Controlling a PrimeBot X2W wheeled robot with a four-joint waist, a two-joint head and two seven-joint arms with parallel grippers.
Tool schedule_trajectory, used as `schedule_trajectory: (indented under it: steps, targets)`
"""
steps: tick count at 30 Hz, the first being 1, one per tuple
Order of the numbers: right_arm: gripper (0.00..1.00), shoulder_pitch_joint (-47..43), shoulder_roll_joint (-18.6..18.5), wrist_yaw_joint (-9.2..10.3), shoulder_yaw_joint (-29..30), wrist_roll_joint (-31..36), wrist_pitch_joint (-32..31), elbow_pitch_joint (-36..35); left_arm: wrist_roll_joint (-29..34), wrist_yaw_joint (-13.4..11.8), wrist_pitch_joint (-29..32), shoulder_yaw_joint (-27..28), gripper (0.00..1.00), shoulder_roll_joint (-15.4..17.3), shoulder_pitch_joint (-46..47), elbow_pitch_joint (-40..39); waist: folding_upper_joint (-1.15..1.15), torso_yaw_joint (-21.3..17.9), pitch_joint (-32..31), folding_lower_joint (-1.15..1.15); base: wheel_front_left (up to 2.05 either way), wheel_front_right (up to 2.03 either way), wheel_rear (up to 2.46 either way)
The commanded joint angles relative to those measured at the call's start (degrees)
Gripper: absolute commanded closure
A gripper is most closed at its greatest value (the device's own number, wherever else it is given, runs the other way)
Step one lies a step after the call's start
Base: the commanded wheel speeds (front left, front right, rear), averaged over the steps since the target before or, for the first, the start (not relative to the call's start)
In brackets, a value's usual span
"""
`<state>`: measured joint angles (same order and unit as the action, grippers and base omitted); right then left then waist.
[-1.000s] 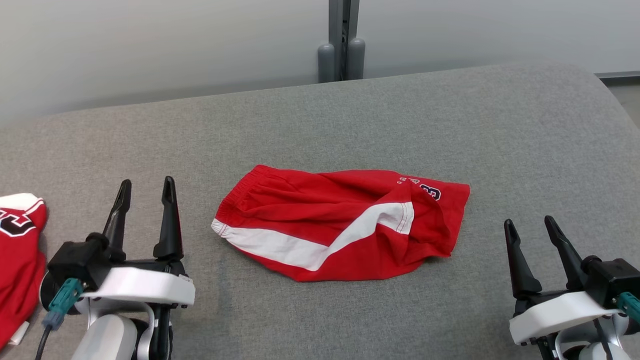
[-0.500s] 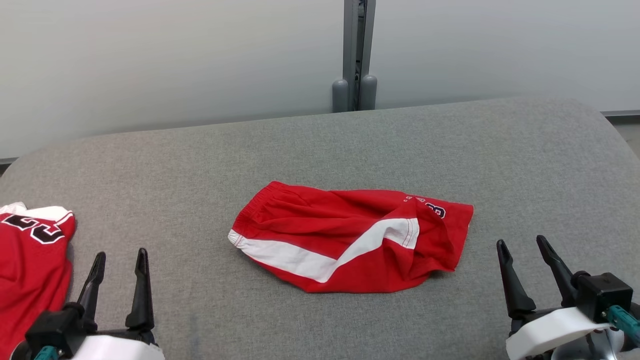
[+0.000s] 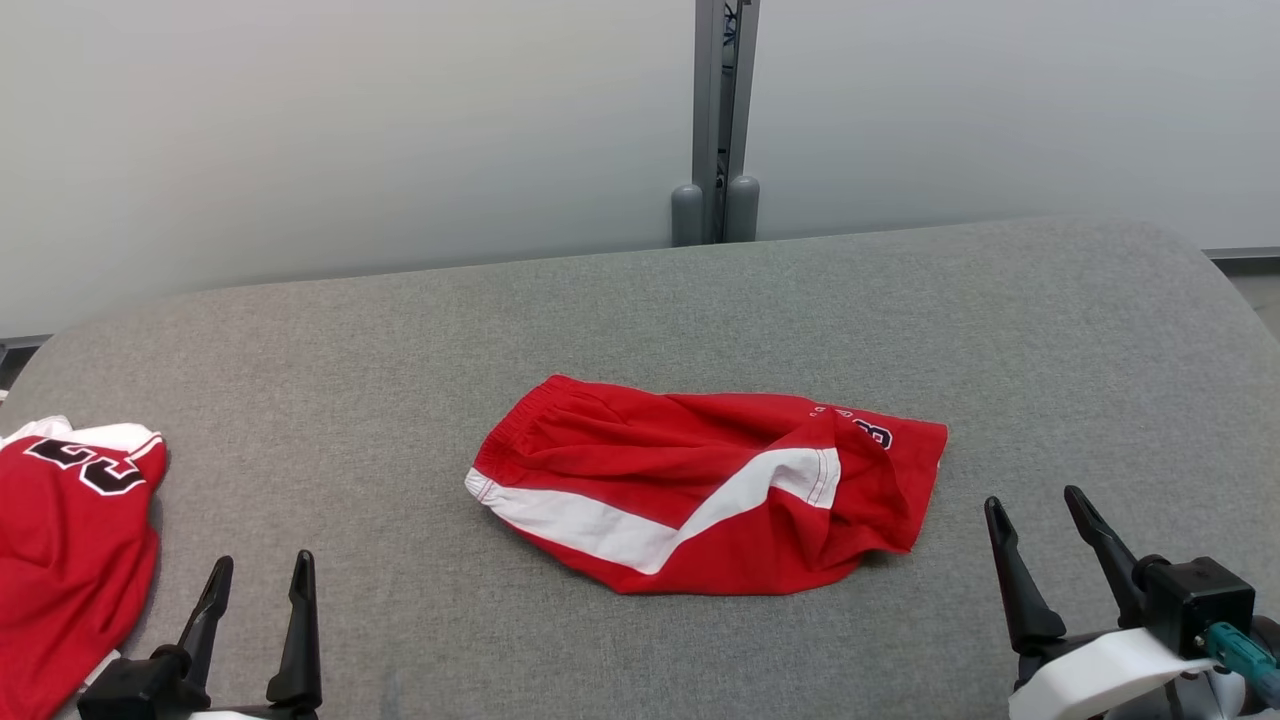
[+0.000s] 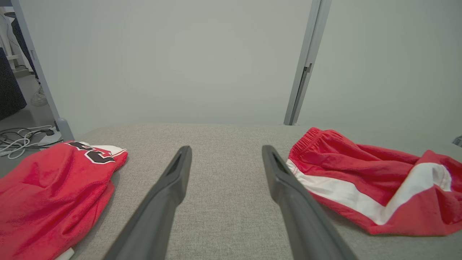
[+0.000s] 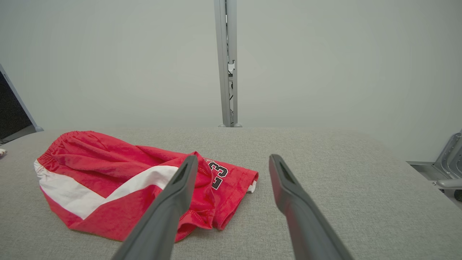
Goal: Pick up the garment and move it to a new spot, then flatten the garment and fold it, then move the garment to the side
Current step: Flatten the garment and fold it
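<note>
Lab-like test room, plain partition panels (image 3: 300, 130), metal post (image 3: 712, 100), floor cables (image 4: 17, 141)

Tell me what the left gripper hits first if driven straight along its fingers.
Probably nothing soon: the left gripper aims between the red numbered jersey and the red-and-white shorts, over bare grey padded surface. Beyond lies the pale wall panel, though the gripper's height is unclear.

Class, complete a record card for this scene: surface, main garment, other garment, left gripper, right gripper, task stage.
surface: grey fabric surface
main garment: red shorts, white stripe, crumpled, mid-surface
other garment: red jersey, far left, apart from the shorts
left gripper: open, empty, between jersey and shorts
right gripper: open, empty, right of the shorts, not touching
task stage: shorts not yet picked up
</note>
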<state>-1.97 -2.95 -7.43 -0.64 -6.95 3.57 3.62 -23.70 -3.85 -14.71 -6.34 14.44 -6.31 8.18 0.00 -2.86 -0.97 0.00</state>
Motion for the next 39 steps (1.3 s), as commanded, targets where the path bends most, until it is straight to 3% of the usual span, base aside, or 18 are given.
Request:
schedule_trajectory:
  steps: [1, 12, 17, 21, 26, 39]
  targets:
    - [0.00, -0.44, -0.43, -0.11, 0.11, 0.02, -0.04, -0.32, -0.15, 0.02, 0.01, 0.02, 0.00, 0.14, 0.03, 0.07, 0.00, 0.06, 0.01, 0.00, 0.00, 0.00, 0.00]
    - [0.00, -0.69, -0.26, -0.11, 0.68, -0.34, -0.02, -0.85, 0.26, 0.45, 1.70, -1.76, 0.00, 0.54, 2.51, -0.60, 0.00, 0.85, 0.65, 0.00, 0.00, 0.00, 0.00]
    - [0.00, 0.38, -0.20, -0.11, 0.03, -0.41, -0.14, -1.15, 0.99, 3.94, 6.14, -5.85, 0.00, 0.83, 9.35, 1.34, 0.00, 1.21, 2.87, 0.00, 0.00, 0.00, 0.00]
    - [0.00, 1.99, -0.18, -0.11, -1.60, -0.64, 0.21, -0.73, 0.03, 8.73, 11.16, -10.12, 0.00, 0.97, 17.43, 7.74, 0.00, -0.30, 4.80, 0.00, 0.00, 0.00, 0.00]
    - [0.00, 2.97, -0.18, -0.11, -2.38, -0.88, 0.51, -0.06, -1.41, 10.78, 13.81, -13.72, 0.00, 1.58, 22.58, 14.17, 0.00, -2.07, 6.04, 0.00, 0.00, 0.00, 0.00]
    - [0.00, 4.68, -0.21, -0.11, -3.09, -1.37, 1.65, 1.78, -12.29, 11.33, 17.64, -29.48, 0.00, 6.83, 33.66, 27.12, 0.00, -5.04, 8.54, 0.00, 0.00, 0.00, 0.00]
